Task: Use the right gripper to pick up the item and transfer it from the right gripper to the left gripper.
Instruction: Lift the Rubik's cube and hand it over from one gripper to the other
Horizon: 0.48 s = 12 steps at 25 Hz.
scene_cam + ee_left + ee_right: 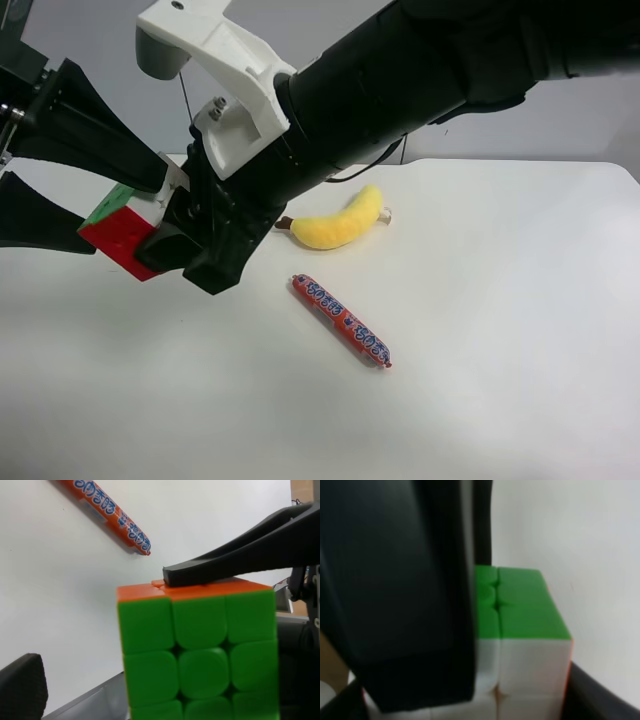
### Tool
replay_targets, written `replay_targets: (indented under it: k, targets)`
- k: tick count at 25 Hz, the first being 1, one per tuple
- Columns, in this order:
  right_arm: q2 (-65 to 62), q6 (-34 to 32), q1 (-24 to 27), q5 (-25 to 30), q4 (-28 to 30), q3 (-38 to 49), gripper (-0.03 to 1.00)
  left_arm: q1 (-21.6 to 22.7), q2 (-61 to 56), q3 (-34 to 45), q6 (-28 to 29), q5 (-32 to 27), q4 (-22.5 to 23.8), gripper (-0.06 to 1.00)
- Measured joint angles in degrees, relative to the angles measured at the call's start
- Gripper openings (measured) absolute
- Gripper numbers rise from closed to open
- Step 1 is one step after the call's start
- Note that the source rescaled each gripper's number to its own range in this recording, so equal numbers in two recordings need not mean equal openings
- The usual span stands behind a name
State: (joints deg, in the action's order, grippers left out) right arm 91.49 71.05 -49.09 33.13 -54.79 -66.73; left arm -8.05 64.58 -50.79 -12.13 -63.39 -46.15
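The item, a puzzle cube with red, green and white faces, hangs above the table at the exterior high view's left. The right gripper, on the thick black arm with the white bracket, is shut on it. The right wrist view shows the cube with a black finger pressed on it. The left gripper has its flat plates above and below the cube. In the left wrist view one finger of the right gripper touches the cube's orange top face. The other finger's contact is hidden.
A yellow plush banana lies on the white table behind the middle. A long orange-red sausage stick lies slanted in front of it and also shows in the left wrist view.
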Motion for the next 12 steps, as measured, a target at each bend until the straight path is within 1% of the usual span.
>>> replay_targets:
  k: [3,12]
  targets:
    - [0.00,0.45,0.00,-0.02,-1.50,0.00,0.01,0.00,0.00,0.00,0.06,-0.06,1.93,1.00]
    - [0.00,1.97,0.00,-0.07,-3.94,0.00,0.01,0.00,0.00,0.00,0.38,-0.10,2.46,1.00]
